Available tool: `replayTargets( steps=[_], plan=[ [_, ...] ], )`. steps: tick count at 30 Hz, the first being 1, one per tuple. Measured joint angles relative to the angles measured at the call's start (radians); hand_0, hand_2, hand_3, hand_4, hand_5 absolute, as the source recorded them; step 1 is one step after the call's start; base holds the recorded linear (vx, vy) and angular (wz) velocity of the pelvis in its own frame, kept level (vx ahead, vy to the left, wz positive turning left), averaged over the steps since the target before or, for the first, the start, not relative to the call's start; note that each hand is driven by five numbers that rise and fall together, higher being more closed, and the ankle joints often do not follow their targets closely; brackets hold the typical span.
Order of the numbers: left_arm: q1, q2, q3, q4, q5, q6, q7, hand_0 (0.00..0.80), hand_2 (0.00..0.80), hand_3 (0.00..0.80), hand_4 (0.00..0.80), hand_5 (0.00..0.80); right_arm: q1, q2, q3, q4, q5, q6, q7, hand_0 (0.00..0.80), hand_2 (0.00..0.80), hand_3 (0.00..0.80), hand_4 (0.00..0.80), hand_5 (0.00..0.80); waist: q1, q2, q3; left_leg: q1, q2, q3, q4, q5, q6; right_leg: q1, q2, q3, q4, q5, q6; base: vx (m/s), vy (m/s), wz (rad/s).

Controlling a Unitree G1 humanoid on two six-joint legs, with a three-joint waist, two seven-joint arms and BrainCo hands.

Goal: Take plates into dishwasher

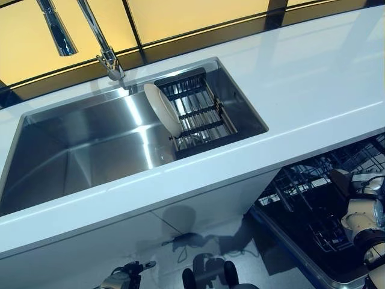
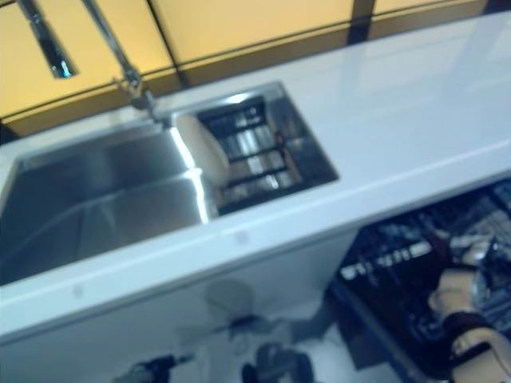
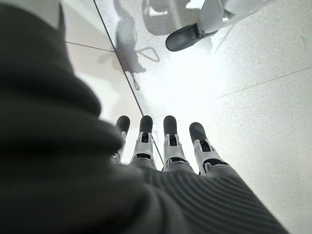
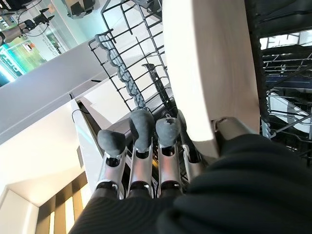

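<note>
A cream plate [image 1: 162, 108] stands on edge in the steel drying rack [image 1: 201, 114] at the right end of the sink [image 1: 90, 144]. Low at the right, my right hand [image 1: 361, 220] is down in the open dishwasher's dark wire rack [image 1: 313, 208]. In its wrist view a second cream plate [image 4: 209, 73] shows edge-on, pinched between the fingers [image 4: 141, 127] and the thumb, with the rack's wires right behind it. My left hand [image 3: 170, 146] hangs low beside the cabinet front [image 1: 120, 280], fingers straight toward the floor and holding nothing.
A white countertop [image 1: 313, 78] runs around the sink and over the dishwasher. A tall chrome faucet [image 1: 105, 51] rises behind the sink. White cabinet fronts [image 1: 198, 208] stand left of the dishwasher opening, above a pale speckled floor [image 3: 253, 107].
</note>
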Motion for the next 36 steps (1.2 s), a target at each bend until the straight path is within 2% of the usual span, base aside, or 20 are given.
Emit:
replayTargets(
  steps=[9, 10, 11, 12, 15, 24, 33, 36],
  plan=[
    [0.0, 0.0, 0.0, 0.0, 0.0, -0.004, -0.002, 0.0, 0.0, 0.0, 0.0, 0.0, -0.003, 0.0, 0.0, 0.004, 0.021, 0.0, -0.006, 0.8, 0.8, 0.8, 0.8, 0.8, 0.002, 0.001, -0.001, 0.0, 0.0, -0.001, 0.0, 0.0, 0.0, 0.001, 0.0, -0.001, 0.002, 0.0, -0.001, 0.0, 0.0, 0.0],
    [0.0, 0.0, 0.0, 0.0, 0.0, -0.004, -0.002, 0.0, 0.0, 0.0, 0.0, 0.0, -0.003, 0.0, 0.0, 0.004, 0.039, 0.0, -0.017, 0.665, 0.665, 0.665, 0.665, 0.665, 0.002, 0.001, -0.001, 0.0, 0.0, -0.001, 0.0, 0.0, 0.0, 0.001, 0.0, -0.001, 0.002, 0.001, -0.001, 0.0, 0.0, 0.0],
    [0.0, 0.0, 0.0, 0.0, 0.0, -0.004, -0.002, 0.0, 0.0, 0.0, 0.0, 0.0, -0.003, 0.0, 0.0, 0.005, 0.057, -0.001, -0.028, 0.21, 0.21, 0.21, 0.21, 0.21, 0.002, 0.001, -0.001, 0.0, 0.0, -0.001, 0.0, 0.001, 0.001, 0.001, 0.0, -0.001, 0.002, 0.001, -0.001, 0.0, 0.0, 0.0],
    [-0.002, 0.0, 0.0, 0.0, 0.0, -0.004, -0.002, 0.0, 0.0, 0.0, 0.0, 0.0, -0.003, 0.0, 0.0, 0.005, 0.071, -0.003, -0.033, 0.0, 0.0, 0.0, 0.0, 0.0, 0.001, 0.001, -0.001, 0.0, -0.001, -0.001, 0.0, 0.001, 0.001, 0.001, 0.0, -0.001, 0.003, 0.001, -0.001, 0.0, 0.0, 0.0],
    [-0.001, 0.0, 0.0, 0.0, 0.0, -0.004, -0.002, 0.0, 0.0, 0.0, 0.0, 0.0, -0.002, 0.015, 0.0, 0.004, 0.125, -0.009, -0.036, 0.0, 0.0, 0.0, 0.0, 0.0, 0.0, 0.001, -0.001, 0.0, -0.002, -0.001, 0.0, 0.001, 0.002, 0.002, 0.0, -0.001, 0.003, 0.001, -0.001, 0.0, 0.0, 0.0],
    [0.002, 0.0, 0.0, 0.001, 0.001, -0.005, -0.008, 0.0, 0.0, 0.0, 0.0, 0.0, 0.003, 0.024, 0.0, 0.001, 0.158, -0.014, -0.036, 0.0, 0.0, 0.0, 0.0, 0.0, 0.0, -0.004, -0.004, 0.007, -0.003, -0.001, 0.0, 0.002, 0.002, 0.008, -0.001, -0.001, 0.004, 0.002, 0.0, 0.0, 0.0, 0.0],
    [0.004, 0.005, 0.001, 0.015, 0.006, -0.006, -0.009, 0.0, 0.0, 0.0, 0.0, 0.0, 0.003, 0.023, -0.003, 0.0, 0.17, -0.013, -0.035, 0.0, 0.0, 0.0, 0.0, 0.0, -0.001, -0.046, -0.026, 0.009, -0.005, -0.001, 0.0, 0.002, 0.003, 0.01, -0.001, 0.0, 0.004, 0.002, 0.001, 0.005, 0.012, 0.0],
    [0.004, 0.006, 0.001, 0.015, 0.012, -0.005, -0.009, 0.0, 0.0, 0.0, 0.0, 0.0, 0.001, -0.004, -0.004, -0.023, 0.17, -0.01, -0.024, 0.0, 0.0, 0.0, 0.0, 0.0, -0.001, -0.058, -0.033, 0.01, -0.006, 0.0, 0.0, 0.002, 0.004, 0.011, -0.002, 0.002, 0.004, 0.004, 0.002, 0.017, 0.052, -0.01]
  ],
)
